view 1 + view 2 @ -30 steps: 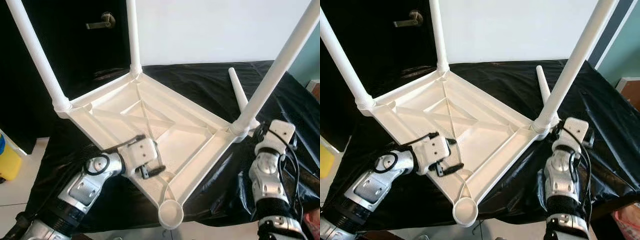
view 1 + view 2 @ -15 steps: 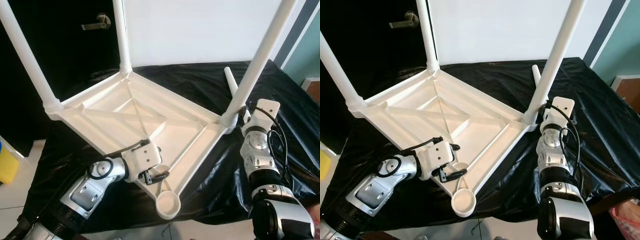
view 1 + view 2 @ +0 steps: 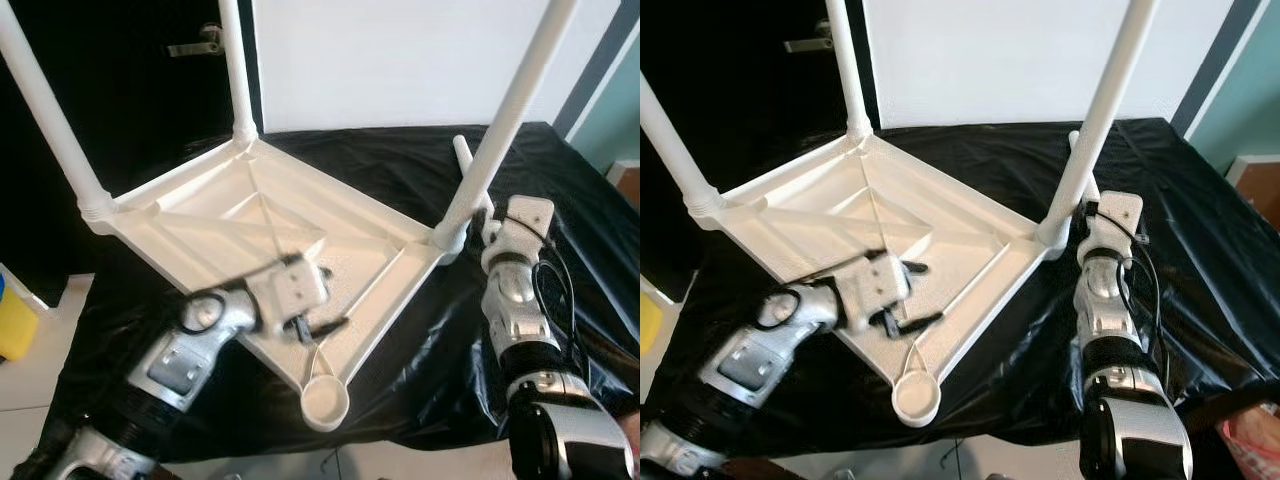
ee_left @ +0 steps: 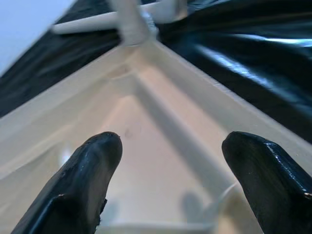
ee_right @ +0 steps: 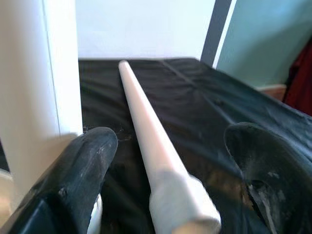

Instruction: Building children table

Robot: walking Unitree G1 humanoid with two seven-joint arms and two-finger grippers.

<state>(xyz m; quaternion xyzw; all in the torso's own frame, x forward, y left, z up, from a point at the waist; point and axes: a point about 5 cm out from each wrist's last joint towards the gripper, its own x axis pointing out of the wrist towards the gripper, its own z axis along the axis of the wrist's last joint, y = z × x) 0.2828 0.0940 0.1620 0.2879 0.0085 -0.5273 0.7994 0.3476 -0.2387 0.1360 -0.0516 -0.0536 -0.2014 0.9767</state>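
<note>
White plastic children's tabletop (image 3: 250, 225) lies upside down on a black plastic sheet (image 3: 420, 350) covering a raised surface, ribbed underside facing up, one corner pointing toward the robot. Three white legs screwed in and standing upright: one at the 9 o'clock corner (image 3: 50, 100), one at the 12 o'clock corner (image 3: 232, 65), one at the 3 o'clock corner (image 3: 505, 105). The 6 o'clock corner has a bare round leg socket (image 3: 325, 401) just short of the near edge of the sheet. Fourth loose leg (image 5: 148, 131) lies flat on the sheet at about 2 o'clock from the tabletop, just behind the 3 o'clock leg, tapered tip pointing away from the robot. Left gripper (image 4: 180, 180) sits over the tabletop underside near the 6 o'clock corner, fingers (image 4: 83, 180) spread wide apart, holding nothing; in the left wrist view the inner rib and rim run between them toward the 3 o'clock corner. Right gripper (image 5: 170, 183) is just beside the base of the 3 o'clock leg, on its 3 o'clock side, fingers spread wide with the thick end of the loose leg lying between them, not clamped; whether either finger touches it I cannot tell. One right finger (image 5: 83, 165) is close against the upright leg. Background: dark door with a lever handle (image 3: 195, 45) at 11 o'clock, white wall (image 3: 400, 60) at 12, a yellow object (image 3: 15, 325) on the floor at 9 o'clock.
</note>
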